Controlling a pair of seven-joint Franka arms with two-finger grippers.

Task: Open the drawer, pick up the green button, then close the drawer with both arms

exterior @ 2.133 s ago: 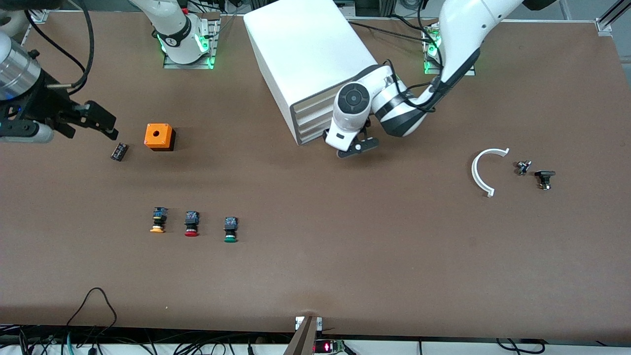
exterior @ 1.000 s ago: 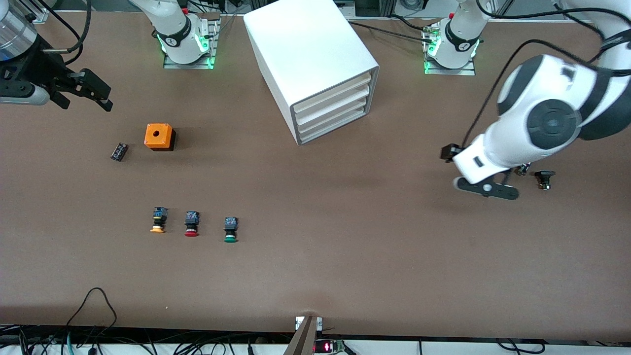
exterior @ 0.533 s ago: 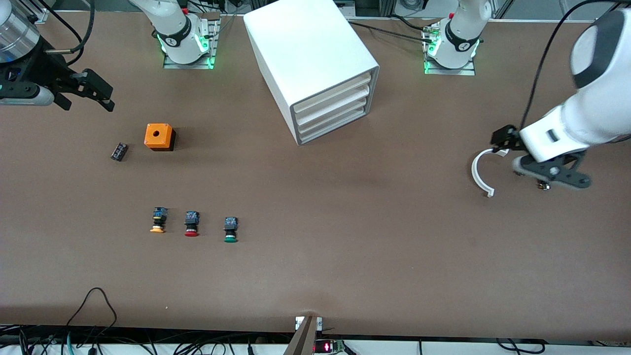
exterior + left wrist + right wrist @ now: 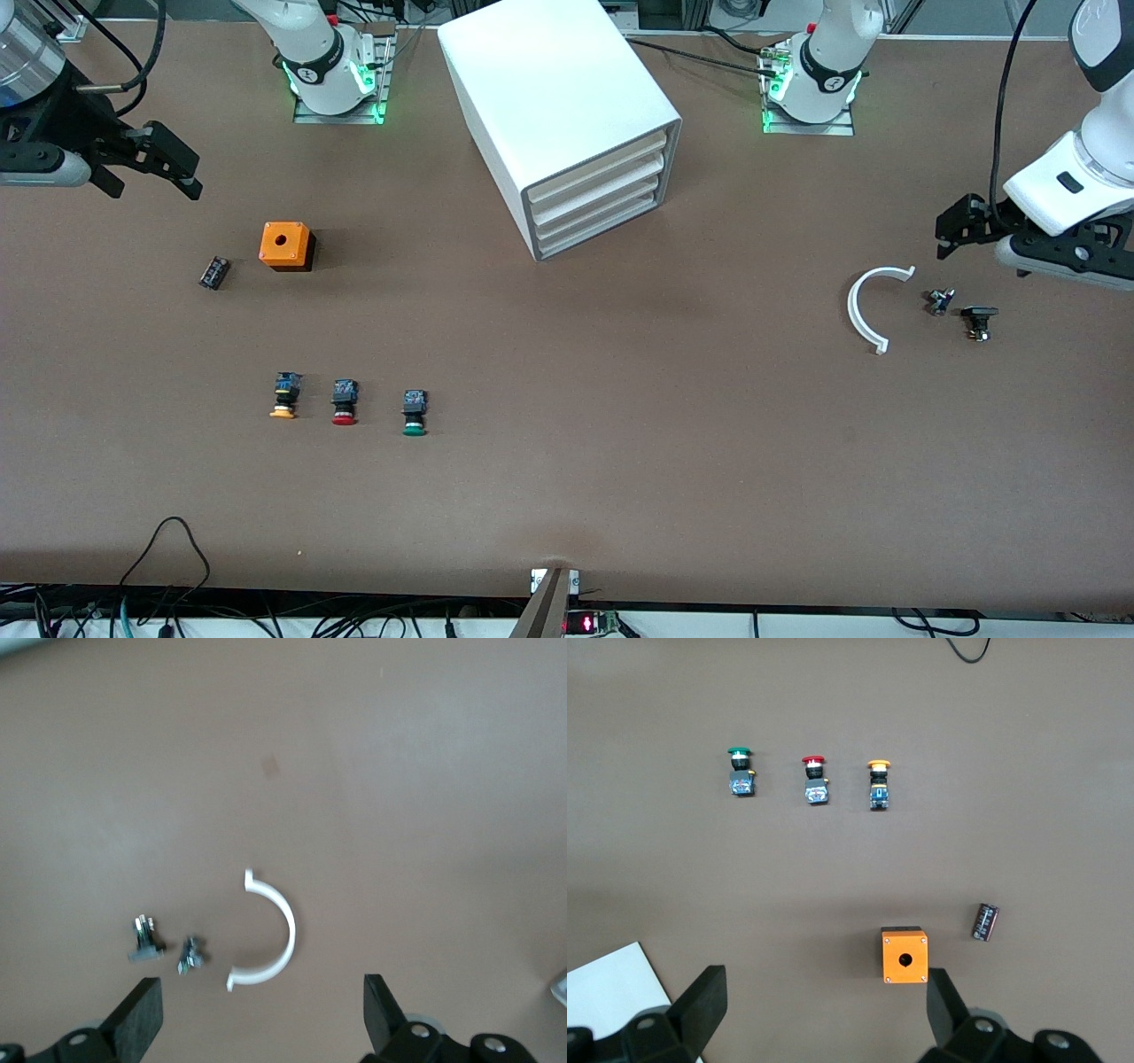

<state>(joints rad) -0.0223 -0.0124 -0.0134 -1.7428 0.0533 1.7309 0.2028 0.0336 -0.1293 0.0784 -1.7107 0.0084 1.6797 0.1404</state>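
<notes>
Green-capped button (image 4: 414, 413) lies on the bare table, well apart from the cabinet (image 4: 567, 115) and nearer the front camera, last in a row with a red-capped button (image 4: 344, 402) and a yellow-capped button (image 4: 284, 395). All four drawers (image 4: 595, 202) shut flush. Right gripper (image 4: 168, 168) hangs over the table's right-arm end, jaws spread wide, empty. Left gripper (image 4: 979, 232) hangs over the left-arm end above a white curved piece (image 4: 864, 310), jaws likewise wide, holding nothing. Orange box (image 4: 285, 245) sits nearer the cabinet than the buttons.

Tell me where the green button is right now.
The green button lies on the table beside the red button, nearer the front camera than the orange box.
</notes>
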